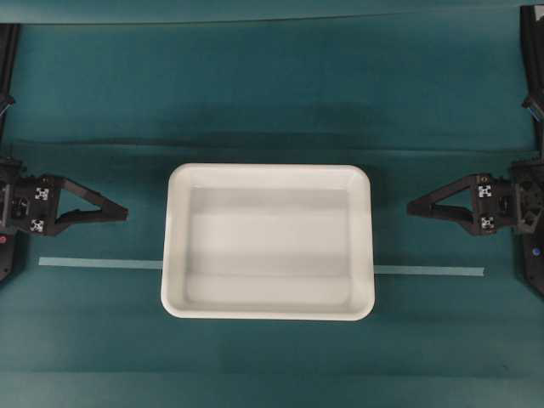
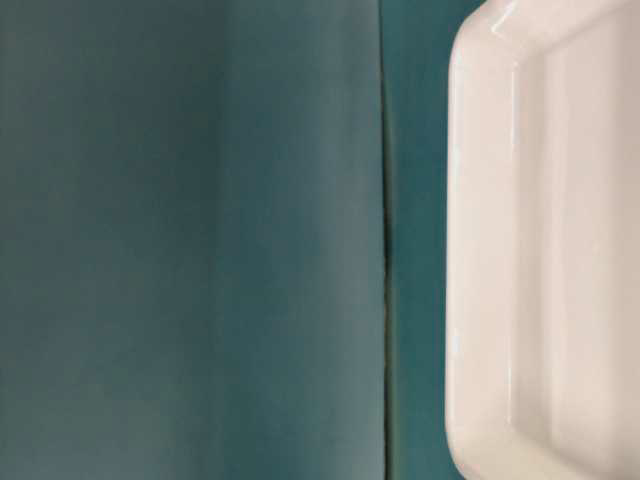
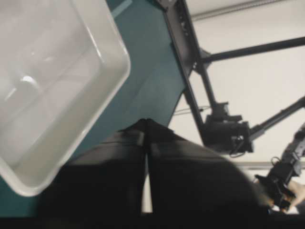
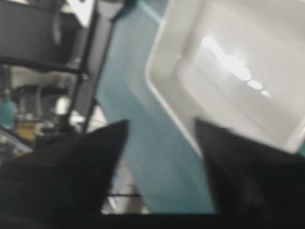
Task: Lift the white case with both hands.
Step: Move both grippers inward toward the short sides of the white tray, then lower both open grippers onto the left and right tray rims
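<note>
The white case [image 1: 268,246] lies flat and empty on the teal cloth at the middle of the table. It also shows in the table-level view [image 2: 540,250], the left wrist view [image 3: 47,86] and the right wrist view [image 4: 238,71]. My left gripper [image 1: 123,212] points at the case's left side with a gap of cloth between them; in the left wrist view [image 3: 145,121] its tips meet, shut and empty. My right gripper [image 1: 410,206] points at the case's right side, also apart from it; in the right wrist view [image 4: 161,121] its fingers stand apart, open and empty.
A pale tape strip [image 1: 98,263] runs across the cloth and passes under the case, coming out on the right [image 1: 429,271]. A fold line [image 2: 385,250] crosses the cloth behind the case. Black frame struts [image 3: 190,62] stand off the table edge.
</note>
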You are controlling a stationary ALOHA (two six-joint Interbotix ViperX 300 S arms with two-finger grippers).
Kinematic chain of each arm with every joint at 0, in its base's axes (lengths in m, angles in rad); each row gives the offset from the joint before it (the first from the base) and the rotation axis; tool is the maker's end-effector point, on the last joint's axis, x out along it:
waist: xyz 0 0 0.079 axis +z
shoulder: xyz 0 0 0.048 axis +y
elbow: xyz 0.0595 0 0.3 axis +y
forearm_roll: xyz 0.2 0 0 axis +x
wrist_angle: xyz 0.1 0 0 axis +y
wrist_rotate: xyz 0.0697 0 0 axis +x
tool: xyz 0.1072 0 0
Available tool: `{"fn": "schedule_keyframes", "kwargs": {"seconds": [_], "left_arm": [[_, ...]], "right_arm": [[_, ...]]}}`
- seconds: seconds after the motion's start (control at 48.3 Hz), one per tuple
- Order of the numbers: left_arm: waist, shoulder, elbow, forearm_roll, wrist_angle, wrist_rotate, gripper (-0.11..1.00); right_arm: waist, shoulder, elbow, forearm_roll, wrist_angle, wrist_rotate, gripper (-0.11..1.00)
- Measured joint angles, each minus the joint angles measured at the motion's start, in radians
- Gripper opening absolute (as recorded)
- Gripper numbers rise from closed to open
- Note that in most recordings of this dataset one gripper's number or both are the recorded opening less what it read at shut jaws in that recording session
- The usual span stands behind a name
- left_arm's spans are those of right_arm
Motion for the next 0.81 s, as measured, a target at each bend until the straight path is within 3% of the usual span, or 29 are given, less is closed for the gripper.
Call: {"fn": "schedule_keyframes", "kwargs": {"seconds": [0.083, 0.207, 0.311, 0.518, 0.808], "left_arm": [[0.0, 0.012, 0.0, 0.002, 0.015, 0.0, 0.37], [0.0, 0.043, 0.0, 0.0, 0.044, -0.002, 0.76], [0.0, 0.069, 0.005, 0.002, 0.048, -0.003, 0.96], [0.0, 0.109, 0.035, 0.002, 0.029, -0.003, 0.96], [0.012, 0.218, 0.078, 0.002, -0.08, -0.003, 0.96]], "right_arm": [[0.0, 0.005, 0.002, 0.002, 0.0, 0.0, 0.88], [0.0, 0.035, 0.005, 0.0, 0.0, 0.002, 0.85], [0.0, 0.072, 0.014, 0.002, -0.002, 0.002, 0.86], [0.008, 0.17, 0.029, 0.011, -0.023, 0.0, 0.86], [0.06, 0.347, 0.057, 0.044, -0.158, 0.032, 0.87]]}}
